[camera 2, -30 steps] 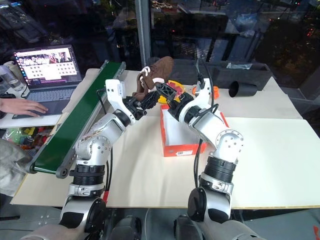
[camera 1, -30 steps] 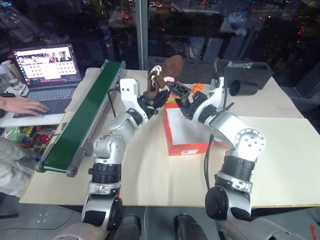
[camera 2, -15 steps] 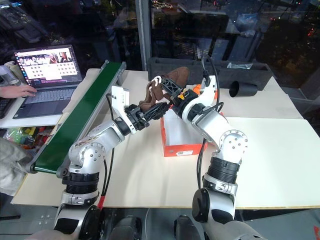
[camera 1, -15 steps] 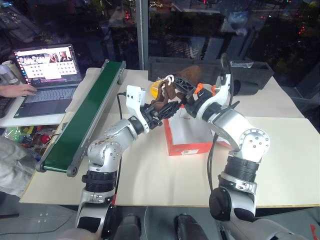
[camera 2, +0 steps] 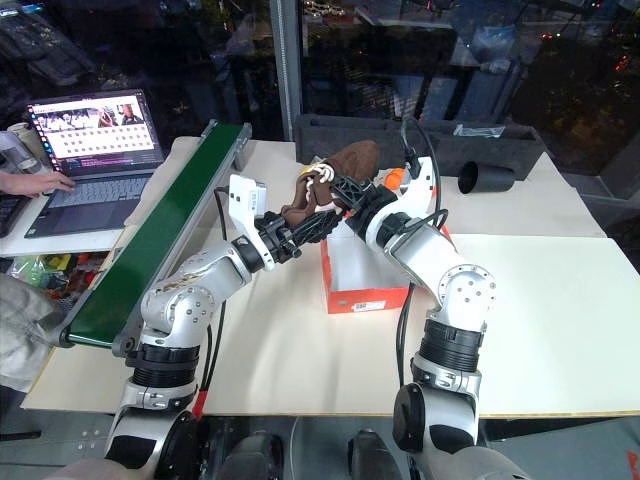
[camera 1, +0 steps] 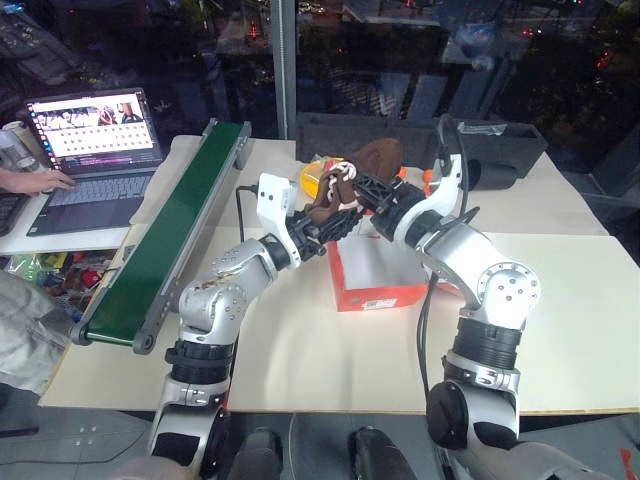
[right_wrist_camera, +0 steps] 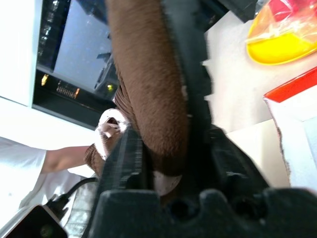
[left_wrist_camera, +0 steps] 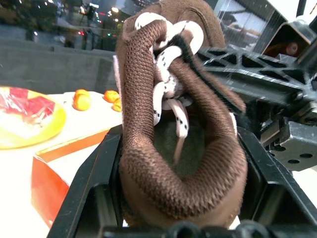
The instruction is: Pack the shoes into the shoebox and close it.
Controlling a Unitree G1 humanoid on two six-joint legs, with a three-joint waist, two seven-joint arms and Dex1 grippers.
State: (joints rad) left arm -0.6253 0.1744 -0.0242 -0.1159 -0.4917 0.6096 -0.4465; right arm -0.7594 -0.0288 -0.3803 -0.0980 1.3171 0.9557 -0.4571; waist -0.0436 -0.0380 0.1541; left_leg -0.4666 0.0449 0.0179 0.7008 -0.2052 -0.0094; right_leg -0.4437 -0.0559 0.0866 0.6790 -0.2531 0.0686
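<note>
A dark brown shoe [camera 1: 362, 165] with white laces [left_wrist_camera: 166, 94] is held in the air above the far left corner of the shoebox [camera 1: 375, 268], between the two hands. Its long axis runs roughly across the scene and rises toward the robot's right, with the laced opening at the lower end toward the left arm and the rounded brown end higher, toward the right arm. The left hand [camera 1: 335, 222] grips the shoe around its lower, laced end; in the left wrist view its two black fingers [left_wrist_camera: 94, 193] stand on either side of the brown knit collar and press against it. The right hand [camera 1: 375, 190] is closed on the same shoe from the other side; in the right wrist view its fingers [right_wrist_camera: 129, 158] clamp the brown upper between them. The shoebox is red-orange with a white interior, stands open on the pale worktop [camera 1: 300, 350], and what shows of its inside is bare. Just behind the shoe lies a yellow plate [camera 1: 315, 178] holding something red, with small orange pieces [left_wrist_camera: 81, 100] beside it. Farther back a long dark grey tray [camera 1: 500, 140] stands with a black cylinder [camera 1: 480, 175] lying beside it. A green conveyor belt [camera 1: 170, 235] runs along the left, and beyond it a person's hand [camera 1: 35, 181] rests on an open laptop [camera 1: 95, 150].
</note>
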